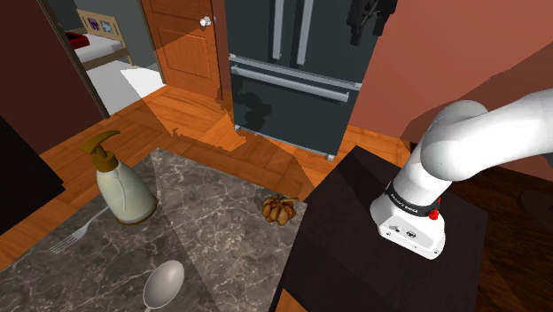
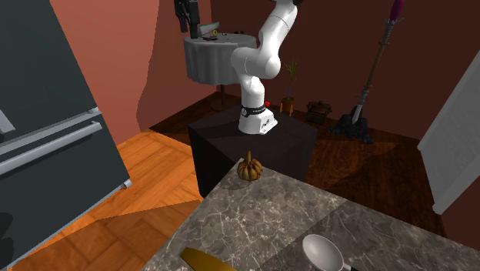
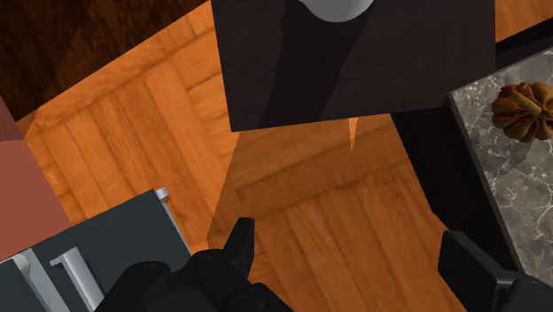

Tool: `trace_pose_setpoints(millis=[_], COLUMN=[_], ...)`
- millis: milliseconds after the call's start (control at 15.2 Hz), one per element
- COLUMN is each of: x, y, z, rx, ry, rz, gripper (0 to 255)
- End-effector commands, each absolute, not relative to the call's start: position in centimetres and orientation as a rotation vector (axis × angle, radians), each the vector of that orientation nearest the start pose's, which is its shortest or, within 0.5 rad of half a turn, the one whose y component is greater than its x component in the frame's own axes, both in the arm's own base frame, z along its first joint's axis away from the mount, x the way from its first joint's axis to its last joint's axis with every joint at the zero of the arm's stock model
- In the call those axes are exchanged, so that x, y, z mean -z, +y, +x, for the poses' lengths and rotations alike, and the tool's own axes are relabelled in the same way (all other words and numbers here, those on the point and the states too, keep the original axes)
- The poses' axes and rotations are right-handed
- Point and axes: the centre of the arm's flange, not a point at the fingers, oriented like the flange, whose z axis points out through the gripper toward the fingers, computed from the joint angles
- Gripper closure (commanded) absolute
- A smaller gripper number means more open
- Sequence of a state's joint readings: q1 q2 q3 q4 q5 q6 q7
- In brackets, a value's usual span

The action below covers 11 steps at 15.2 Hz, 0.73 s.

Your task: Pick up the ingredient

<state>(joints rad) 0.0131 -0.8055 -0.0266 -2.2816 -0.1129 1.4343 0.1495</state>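
Note:
The ingredient [image 1: 277,209] is a small brown ribbed bulb, like a tiny pumpkin. It rests on the marble counter [image 1: 213,239] at the edge nearest the dark stand [image 1: 381,248]. The second exterior view shows the ingredient [image 2: 248,168] at the counter's far corner, just in front of the stand [image 2: 254,142]. My black gripper [image 1: 363,31] is raised high in front of the fridge, far above and away from it. In the wrist view the gripper [image 3: 350,257] is open over the wooden floor, with the ingredient [image 3: 523,108] off to one side on the counter corner.
A cream pump bottle [image 1: 121,186], a fork [image 1: 75,232] and a spoon [image 1: 164,284] lie on the counter. A dark fridge [image 1: 292,71] and a wooden door [image 1: 182,44] stand behind. A cloth-covered round table [image 2: 215,58] is beyond the stand.

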Motion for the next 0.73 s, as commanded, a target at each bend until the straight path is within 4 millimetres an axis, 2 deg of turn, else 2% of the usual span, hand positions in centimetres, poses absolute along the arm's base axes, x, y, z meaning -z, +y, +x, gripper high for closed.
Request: trace_pose_setpoints(millis=[0,660], x=[-62.0,-51.2], y=[-2.0,4.8], z=[28.7,29.2], rx=[-0.057,-0.082], ry=[0.271,-0.022], rz=[-3.225,-3.184], gripper=[0,0])
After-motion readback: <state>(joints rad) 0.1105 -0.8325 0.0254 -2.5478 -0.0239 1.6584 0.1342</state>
